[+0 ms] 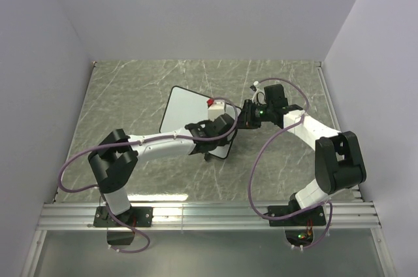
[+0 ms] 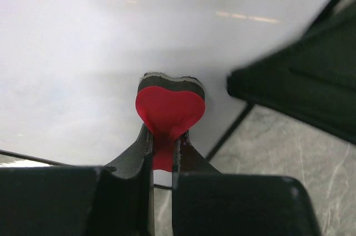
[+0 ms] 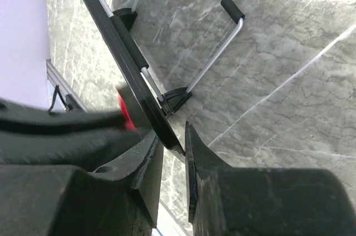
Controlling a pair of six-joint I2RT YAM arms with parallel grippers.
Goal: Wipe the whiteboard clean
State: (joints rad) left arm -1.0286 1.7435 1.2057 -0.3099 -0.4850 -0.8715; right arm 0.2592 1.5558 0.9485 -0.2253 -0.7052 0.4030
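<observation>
Two arms meet at one small whiteboard (image 1: 185, 115), which stands tilted on its wire stand (image 3: 221, 47) near the middle of the marbled table (image 1: 124, 94).

From the left, the left gripper (image 2: 163, 138) is pinched tight on the lower tip of a red heart-shaped eraser (image 2: 169, 111). The eraser's dark felt side sits flat against the white face. That grip probably lets the arm push the pad across the board with the fingers clear of the surface.

On the board's right edge, the right gripper (image 3: 172, 134) is clamped on the thin black frame. It grips just beside the spot where the eraser presses, and it most likely steadies the light, propped board so the wiping push cannot tip or slide it.

Much is hard to read. In the left wrist view the board's face is washed out by glare, so it cannot be told whether any marks are left. From above, the left arm covers the lower right part of the board, and the eraser is hidden under the gripper. The right wrist view sees the board edge-on, so its face is hidden. There the left gripper is only a dark blur.
</observation>
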